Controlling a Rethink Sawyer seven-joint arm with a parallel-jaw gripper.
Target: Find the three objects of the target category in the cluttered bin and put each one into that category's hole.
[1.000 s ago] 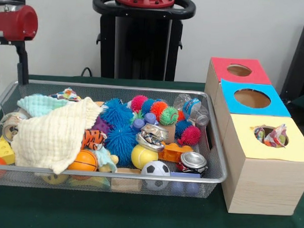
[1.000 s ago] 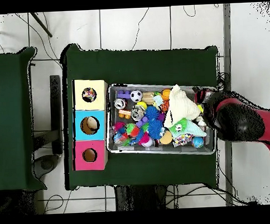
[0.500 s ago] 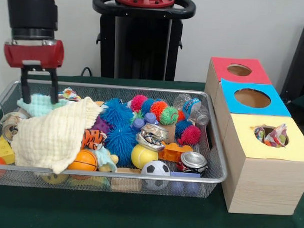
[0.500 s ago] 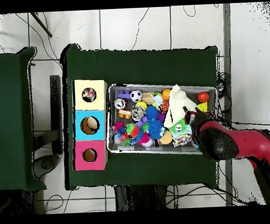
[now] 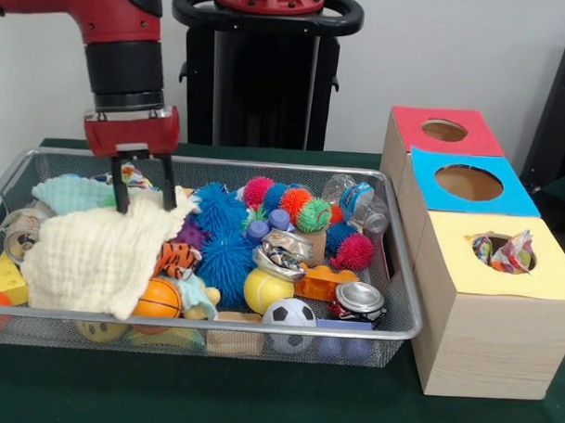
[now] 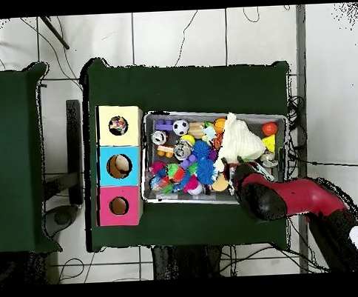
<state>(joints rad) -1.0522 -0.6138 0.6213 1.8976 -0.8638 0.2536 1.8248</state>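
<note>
Claw (image 5: pixel 144 201) spread, tips touching cream cloth (image 5: pixel 90 260) top edge

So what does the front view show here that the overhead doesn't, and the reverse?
Both: the open gripper, its tips at the cream cloth's far edge. Overhead only: the whole green table and tiled floor. Both: the wire bin and three boxes.
</note>
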